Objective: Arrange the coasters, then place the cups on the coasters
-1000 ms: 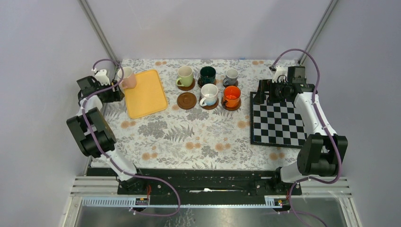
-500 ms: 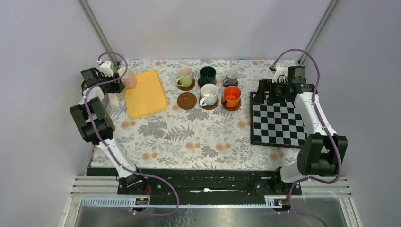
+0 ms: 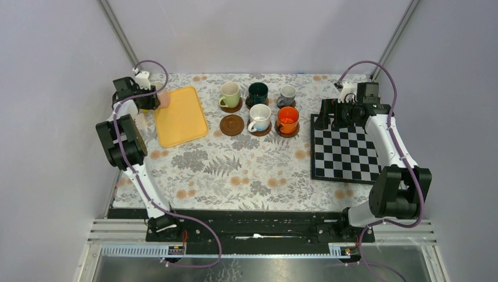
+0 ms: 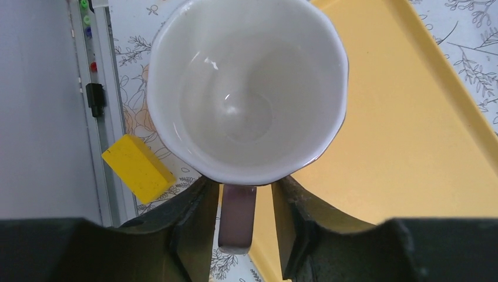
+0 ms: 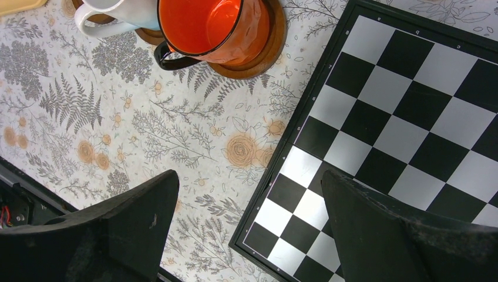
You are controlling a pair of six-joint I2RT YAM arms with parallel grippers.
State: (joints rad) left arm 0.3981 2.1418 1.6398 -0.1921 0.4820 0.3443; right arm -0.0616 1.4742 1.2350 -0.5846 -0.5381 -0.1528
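Moved: left arm is swinging toward the far left corner; left end effector [image 4: 244, 194] is narrowing around the pink cup [image 4: 246, 88]
Left end effector: fingers are sitting on each side of the cup's handle [image 4: 237, 220]; a thin gap is showing, so it is not pinching yet
Pink cup: is standing upright at the far left corner of the yellow tray [image 3: 181, 116]; on it or beside it, I cannot tell
Right end effector [image 5: 246, 194]: is spread wide, holding nothing, hanging over the chessboard [image 5: 411, 106] edge near the orange cup [image 5: 211, 26]
Other cups: five are sitting on coasters in two rows on the desk [image 3: 235, 170]
Empty coaster [image 3: 232, 124]: is lying left of the white cup [image 3: 259, 117]
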